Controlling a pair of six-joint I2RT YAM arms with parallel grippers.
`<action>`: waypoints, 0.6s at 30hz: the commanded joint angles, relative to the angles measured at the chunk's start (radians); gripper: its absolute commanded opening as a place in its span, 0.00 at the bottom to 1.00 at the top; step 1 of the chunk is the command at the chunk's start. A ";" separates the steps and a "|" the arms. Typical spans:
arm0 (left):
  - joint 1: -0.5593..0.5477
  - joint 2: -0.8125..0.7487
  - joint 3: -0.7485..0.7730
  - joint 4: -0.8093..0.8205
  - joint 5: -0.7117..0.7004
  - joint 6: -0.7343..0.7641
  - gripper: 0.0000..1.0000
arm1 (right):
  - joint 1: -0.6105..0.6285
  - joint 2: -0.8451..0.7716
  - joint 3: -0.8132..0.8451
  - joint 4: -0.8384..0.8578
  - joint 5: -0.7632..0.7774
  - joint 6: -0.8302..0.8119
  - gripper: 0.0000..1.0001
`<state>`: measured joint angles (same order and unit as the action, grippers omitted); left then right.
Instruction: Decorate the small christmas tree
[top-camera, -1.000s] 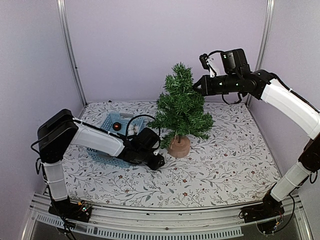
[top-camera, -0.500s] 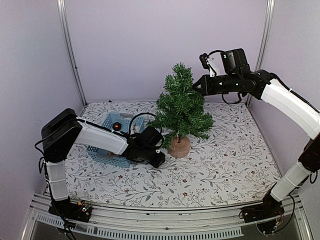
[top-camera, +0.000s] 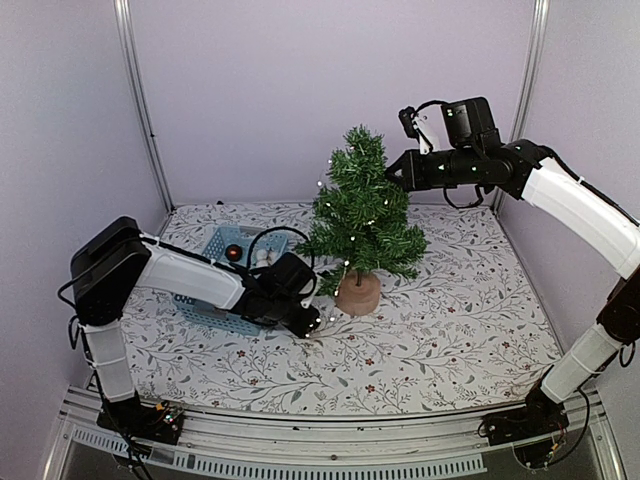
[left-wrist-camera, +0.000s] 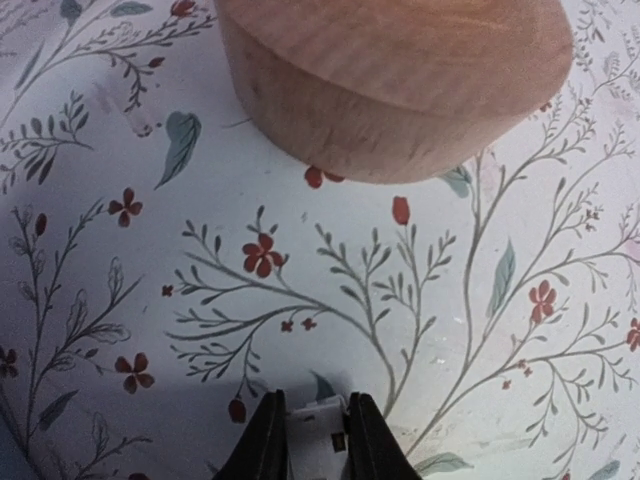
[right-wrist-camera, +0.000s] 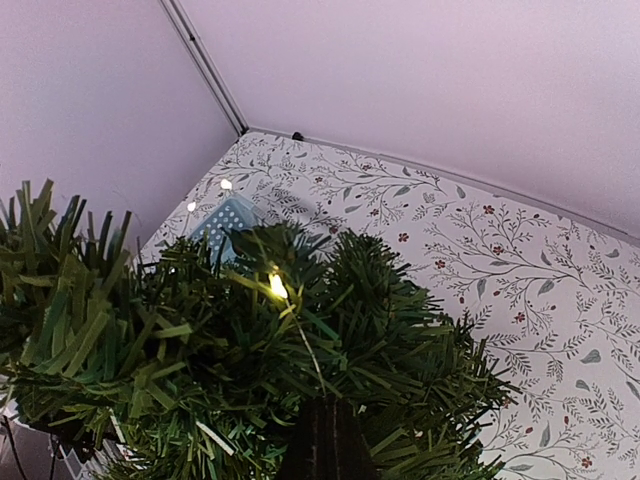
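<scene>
The small christmas tree (top-camera: 362, 215) stands mid-table on its round wooden base (top-camera: 357, 294), with tiny lit bulbs scattered over its branches. My left gripper (top-camera: 312, 324) is low on the table just left of the base. In the left wrist view it (left-wrist-camera: 315, 402) is shut on a small white switch box (left-wrist-camera: 314, 438), with the base (left-wrist-camera: 390, 90) ahead. My right gripper (top-camera: 393, 172) is at the tree's upper right. In the right wrist view it (right-wrist-camera: 330, 440) is shut on a thin light-string wire (right-wrist-camera: 307, 342) that leads to a lit bulb (right-wrist-camera: 277, 286).
A blue perforated basket (top-camera: 214, 243) sits left of the tree behind my left arm, holding a red ball (top-camera: 233, 253) and white pieces (top-camera: 262, 258). It also shows in the right wrist view (right-wrist-camera: 228, 215). Walls enclose the floral cloth on three sides.
The bulbs on the tree have lit up; they were dark before. My left gripper shifted slightly by the base. The right arm has not moved.
</scene>
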<state>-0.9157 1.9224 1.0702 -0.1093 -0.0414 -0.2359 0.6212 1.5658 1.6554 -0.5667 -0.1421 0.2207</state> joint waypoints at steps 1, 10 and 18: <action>0.054 -0.094 -0.036 -0.061 -0.001 0.001 0.00 | -0.003 -0.029 -0.008 0.026 -0.008 -0.004 0.02; 0.119 -0.243 -0.052 -0.132 -0.081 0.019 0.00 | -0.004 -0.037 -0.003 0.026 0.001 -0.003 0.19; 0.161 -0.317 -0.012 -0.143 -0.133 0.034 0.00 | -0.004 -0.049 0.004 0.028 0.018 0.005 0.30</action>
<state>-0.7784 1.6341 1.0294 -0.2306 -0.1318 -0.2222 0.6216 1.5570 1.6554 -0.5598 -0.1413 0.2207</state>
